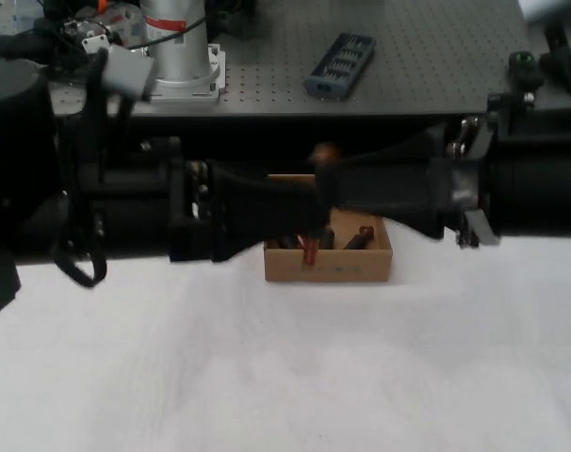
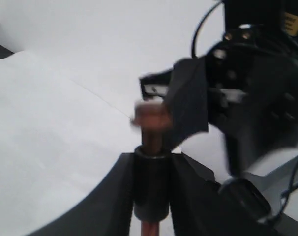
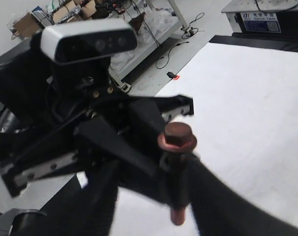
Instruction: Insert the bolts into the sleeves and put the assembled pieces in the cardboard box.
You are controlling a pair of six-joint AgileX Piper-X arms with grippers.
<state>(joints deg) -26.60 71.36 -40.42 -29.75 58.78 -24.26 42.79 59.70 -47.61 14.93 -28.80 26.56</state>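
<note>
A copper bolt (image 2: 151,117) stands upright through a black sleeve (image 2: 151,184). My left gripper (image 2: 151,196) is shut on that sleeve. In the right wrist view the bolt (image 3: 177,140) pokes out below the sleeve (image 3: 174,179), and my right gripper (image 3: 161,196) is open, its fingers standing either side with a gap. The left wrist view has the right gripper's finger (image 2: 188,101) just beside the bolt head. In the high view both arms meet above the cardboard box (image 1: 328,264), the bolt (image 1: 321,155) between them. The box holds several assembled pieces (image 1: 359,237).
A white cloth (image 1: 285,377) covers the near bench in front of the box. Behind it, on the perforated dark plate, lie a blue-grey tray (image 1: 340,64) and a silver machine base (image 1: 177,47). Cables hang at the far left.
</note>
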